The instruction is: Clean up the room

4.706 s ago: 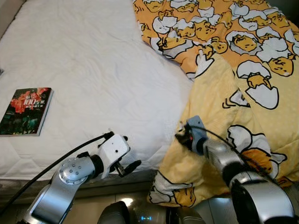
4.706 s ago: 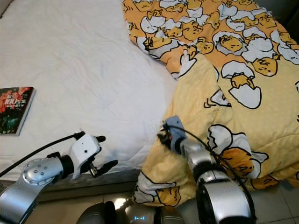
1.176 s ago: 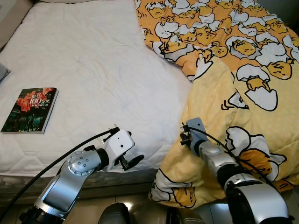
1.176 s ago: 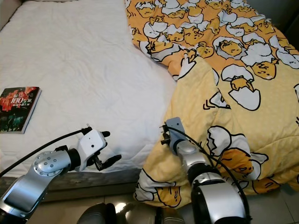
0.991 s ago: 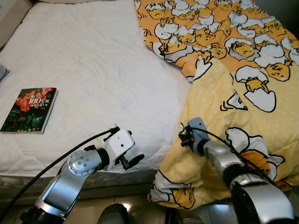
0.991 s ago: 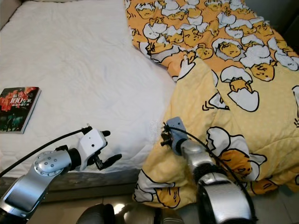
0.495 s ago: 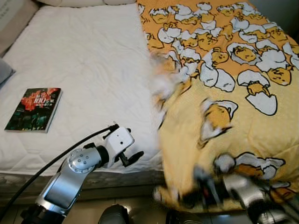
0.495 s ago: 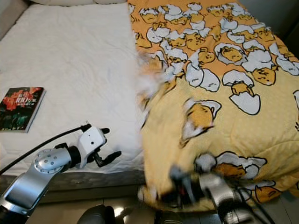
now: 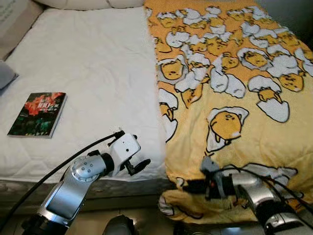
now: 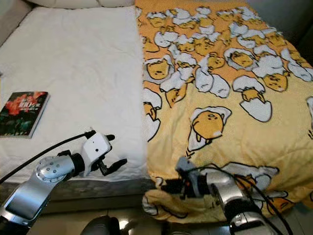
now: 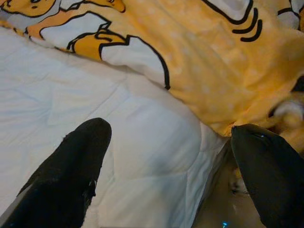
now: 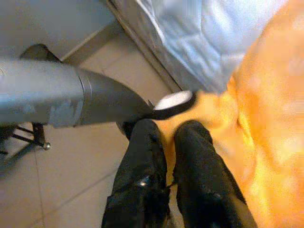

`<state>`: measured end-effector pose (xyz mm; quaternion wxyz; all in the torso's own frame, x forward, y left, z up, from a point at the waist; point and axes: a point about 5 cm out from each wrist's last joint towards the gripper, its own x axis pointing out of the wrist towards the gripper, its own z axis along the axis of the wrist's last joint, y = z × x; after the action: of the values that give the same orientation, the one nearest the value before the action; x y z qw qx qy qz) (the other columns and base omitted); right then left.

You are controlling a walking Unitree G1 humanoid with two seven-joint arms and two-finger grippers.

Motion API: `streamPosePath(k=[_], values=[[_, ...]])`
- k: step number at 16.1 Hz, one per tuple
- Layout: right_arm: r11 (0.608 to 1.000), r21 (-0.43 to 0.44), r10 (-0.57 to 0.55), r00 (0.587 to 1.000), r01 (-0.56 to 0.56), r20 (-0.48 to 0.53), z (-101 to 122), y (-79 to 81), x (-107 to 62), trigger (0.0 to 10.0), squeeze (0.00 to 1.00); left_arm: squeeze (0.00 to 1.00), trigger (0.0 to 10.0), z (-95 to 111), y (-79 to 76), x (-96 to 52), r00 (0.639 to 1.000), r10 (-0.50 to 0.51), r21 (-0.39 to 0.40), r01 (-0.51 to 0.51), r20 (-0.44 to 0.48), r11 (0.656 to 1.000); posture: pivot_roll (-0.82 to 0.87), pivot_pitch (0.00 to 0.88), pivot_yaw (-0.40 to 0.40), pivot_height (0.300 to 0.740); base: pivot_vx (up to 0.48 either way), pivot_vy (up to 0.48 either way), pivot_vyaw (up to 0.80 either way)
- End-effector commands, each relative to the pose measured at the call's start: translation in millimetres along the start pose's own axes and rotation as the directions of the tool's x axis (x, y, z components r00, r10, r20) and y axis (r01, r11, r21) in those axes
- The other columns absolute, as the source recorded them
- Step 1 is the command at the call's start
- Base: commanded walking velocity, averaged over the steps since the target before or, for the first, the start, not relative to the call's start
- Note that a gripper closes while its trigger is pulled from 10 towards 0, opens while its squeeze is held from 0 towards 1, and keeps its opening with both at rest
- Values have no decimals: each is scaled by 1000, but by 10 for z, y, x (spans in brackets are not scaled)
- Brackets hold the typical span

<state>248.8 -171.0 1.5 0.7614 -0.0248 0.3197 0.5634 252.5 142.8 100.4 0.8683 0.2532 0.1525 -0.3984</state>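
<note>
A yellow blanket (image 9: 230, 98) printed with egg characters lies spread flat over the right half of the white mattress (image 9: 93, 73). Its lower edge hangs over the foot of the bed. My right gripper (image 9: 189, 186) is low at that edge, shut on the blanket's corner; in the right wrist view the two black fingers (image 12: 142, 156) pinch orange fabric. My left gripper (image 9: 140, 152) hovers open over the mattress's front edge, just left of the blanket, holding nothing. A dark book with a red cover (image 9: 37, 114) lies on the mattress at the left.
A pillow (image 9: 93, 4) lies at the head of the bed. A beige cushion (image 9: 12, 17) and a grey cushion lie at the bed's upper left. Tiled floor (image 12: 71, 185) runs below the bed's foot.
The folded-over part of the blanket has been pulled down toward the foot and now lies flat. My right gripper moved with it to the bed's front edge. The left arm barely moved.
</note>
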Motion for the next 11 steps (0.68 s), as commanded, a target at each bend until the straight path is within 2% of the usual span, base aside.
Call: streamPosePath(k=[1, 4, 8, 9, 10, 11], values=[[1000, -4, 31, 999, -31, 29, 64, -6, -29, 10000, 1000, 1000, 10000, -5, -12, -16, 1000, 3, 6, -3, -2, 1000, 51, 85, -38, 740, 0, 0, 0], [995, -20, 95, 995, -95, 39, 159, -11, -49, 10000, 1000, 1000, 10000, -6, -10, -15, 1000, 3, 4, -3, -2, 1000, 50, 81, -34, 740, 0, 0, 0], [994, -50, -84, 984, 93, 157, 326, -116, -7, 10000, 1000, 1000, 10000, -6, 19, 1, 1000, 6, 13, -6, -2, 1000, 49, 61, -30, 740, 0, 0, 0], [987, -38, -143, 967, 154, 212, 372, -134, 9, 10000, 1000, 1000, 10000, -6, 32, 3, 1000, 18, 12, -18, 3, 1000, 47, 46, -36, 740, 0, 0, 0], [970, 1, -234, 932, 243, 276, 438, -173, 16, 10000, 1000, 1000, 10000, 1, 50, 4, 998, 51, -8, -51, 22, 999, 49, 30, -44, 740, 0, 0, 0], [946, 45, -317, 887, 321, 336, 503, -200, 25, 10000, 1000, 1000, 10000, 12, 81, 13, 991, 117, -85, -112, 60, 990, 52, 16, -46, 740, 0, 0, 0]])
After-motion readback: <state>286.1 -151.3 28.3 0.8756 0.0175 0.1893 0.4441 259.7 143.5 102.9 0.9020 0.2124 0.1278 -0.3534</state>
